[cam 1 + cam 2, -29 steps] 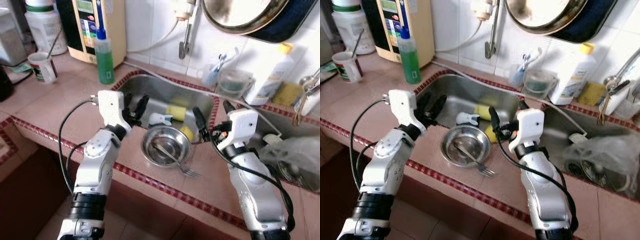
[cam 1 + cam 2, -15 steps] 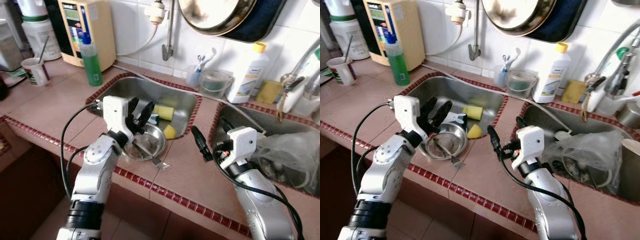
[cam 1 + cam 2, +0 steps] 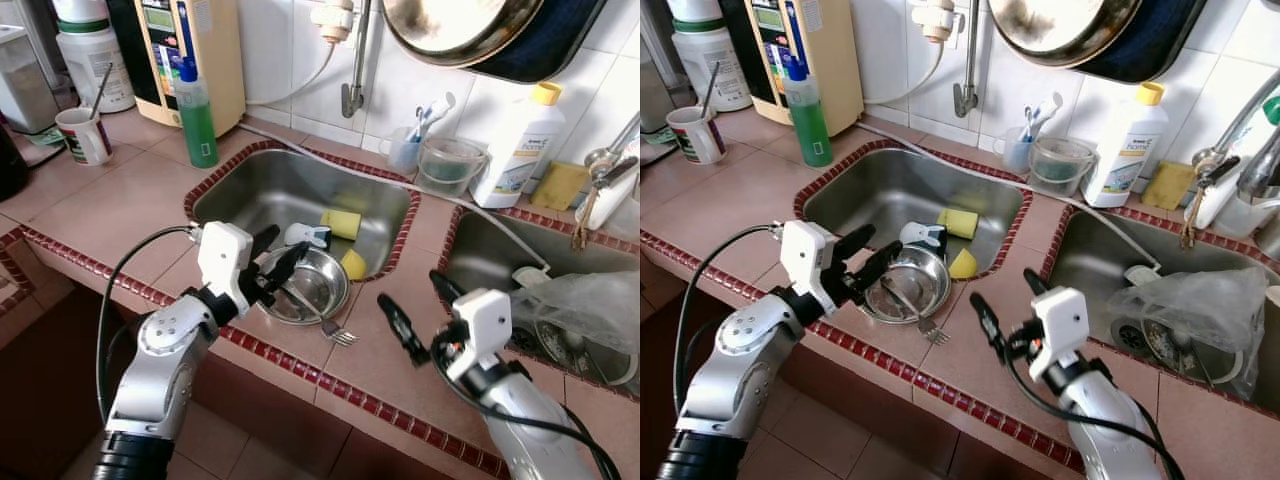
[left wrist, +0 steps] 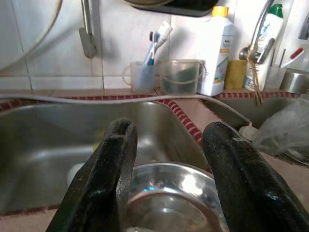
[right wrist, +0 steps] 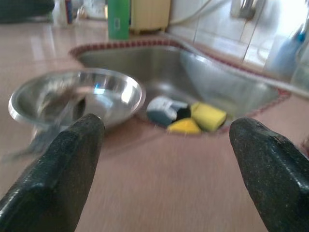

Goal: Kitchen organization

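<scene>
Left gripper (image 3: 271, 262) hovers spread at the near rim of the steel bowl (image 3: 312, 290); a fork (image 3: 322, 318) lies across it. Right gripper (image 3: 420, 305), fingers apart, hangs over the counter (image 3: 390, 360).

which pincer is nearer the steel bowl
Left. The left pincer is open at the steel bowl's rim; the right pincer is open, apart over the counter beside it.

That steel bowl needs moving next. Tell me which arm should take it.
Left, probably. The left gripper hangs open right at the near rim of the steel bowl, which holds a fork. The right gripper is open too, but over bare counter, apart from the bowl.
</scene>
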